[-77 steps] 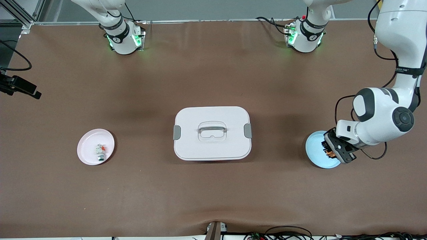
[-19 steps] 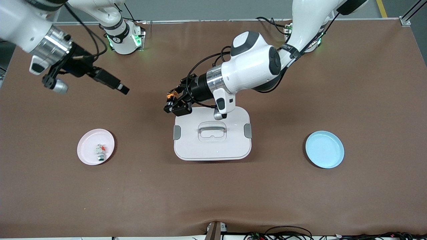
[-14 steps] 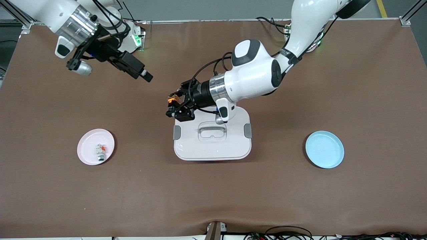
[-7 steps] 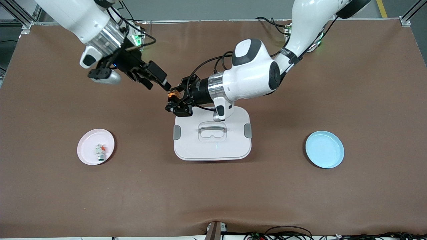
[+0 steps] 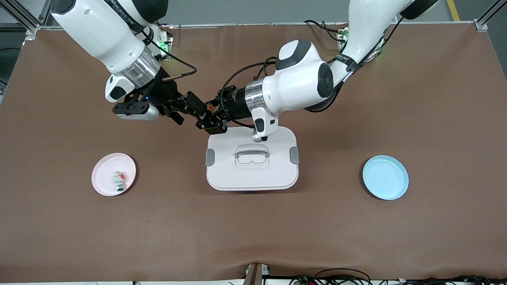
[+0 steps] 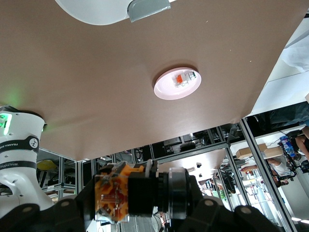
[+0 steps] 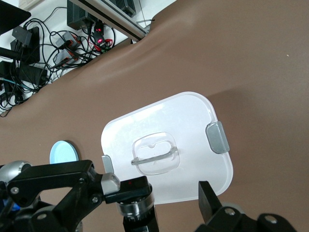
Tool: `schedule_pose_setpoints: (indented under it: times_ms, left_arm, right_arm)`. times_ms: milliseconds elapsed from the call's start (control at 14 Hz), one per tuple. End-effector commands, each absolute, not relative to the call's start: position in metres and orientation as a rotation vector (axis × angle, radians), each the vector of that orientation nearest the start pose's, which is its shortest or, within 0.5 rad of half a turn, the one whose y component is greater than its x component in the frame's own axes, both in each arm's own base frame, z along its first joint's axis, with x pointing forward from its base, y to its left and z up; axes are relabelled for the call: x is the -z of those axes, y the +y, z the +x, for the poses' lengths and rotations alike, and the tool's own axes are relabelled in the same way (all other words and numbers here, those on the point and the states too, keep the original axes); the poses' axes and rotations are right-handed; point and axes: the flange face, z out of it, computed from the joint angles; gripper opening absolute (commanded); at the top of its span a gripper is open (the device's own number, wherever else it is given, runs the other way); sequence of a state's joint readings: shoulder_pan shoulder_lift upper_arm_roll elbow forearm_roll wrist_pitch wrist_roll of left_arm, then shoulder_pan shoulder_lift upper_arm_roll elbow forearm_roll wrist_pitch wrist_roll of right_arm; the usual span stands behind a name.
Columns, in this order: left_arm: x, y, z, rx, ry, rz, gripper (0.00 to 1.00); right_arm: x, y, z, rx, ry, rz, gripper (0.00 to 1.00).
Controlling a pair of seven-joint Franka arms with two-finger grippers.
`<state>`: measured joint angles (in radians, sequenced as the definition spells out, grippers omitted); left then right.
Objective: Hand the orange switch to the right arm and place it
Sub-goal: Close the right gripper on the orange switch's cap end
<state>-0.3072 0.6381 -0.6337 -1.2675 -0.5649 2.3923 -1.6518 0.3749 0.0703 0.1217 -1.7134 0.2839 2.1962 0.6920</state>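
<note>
1. Covering the bench (image 5: 253, 237) is a brown mat; racks and cables crowd the room in the wrist views.
2. On it, from the right arm's end: a pink plate (image 5: 103, 182) holding a small white part (image 5: 119, 180), a white lidded box (image 5: 252, 158) mid-bench, a blue plate (image 5: 385, 177).
3. In the front view the switch (image 5: 211, 107) is mostly hidden where the two grippers meet, above bare mat just beside the box.
4. The left gripper (image 5: 212, 115) pinches the switch (image 6: 126, 191) between its fingers (image 6: 63, 212).
5. The right gripper (image 5: 198, 111) has its fingers (image 7: 210, 199) spread on either side of the switch (image 7: 139, 205); contact cannot be made out.
</note>
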Motion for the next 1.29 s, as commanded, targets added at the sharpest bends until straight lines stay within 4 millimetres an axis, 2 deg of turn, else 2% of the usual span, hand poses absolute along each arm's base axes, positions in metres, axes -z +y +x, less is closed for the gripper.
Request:
schedule_pose_setpoints:
  times_ms: [0,286,429,714,857,1071,1214]
  left_arm:
    - [-0.521,-0.522,0.547,0.75,1.307,1.856,0.0]
    - [-0.519,-0.52,0.549,0.748,1.316,1.85,0.0]
    - [-0.52,-0.52,0.55,0.745,1.318,1.845,0.0]
    - [-0.519,-0.519,0.55,0.754,1.34,1.836,0.0]
    - [-0.517,-0.521,0.549,0.756,1.34,1.841,0.0]
    - [-0.513,-0.525,0.549,0.749,1.344,1.822,0.0]
    - [-0.512,-0.526,0.548,0.746,1.342,1.82,0.0]
  right_arm:
    - [-0.574,0.301,0.542,0.232,0.404,-2.689,1.0]
    - [-0.578,0.297,0.535,0.2,0.407,-2.705,1.0]
    - [-0.573,0.297,0.533,0.193,0.408,-2.707,1.0]
    - [-0.572,0.31,0.526,0.17,0.412,-2.694,1.0]
    - [-0.575,0.319,0.521,0.149,0.43,-2.667,1.0]
    - [-0.593,0.317,0.514,0.155,0.422,-2.662,1.0]
    - [-0.595,0.317,0.512,0.159,0.423,-2.659,1.0]
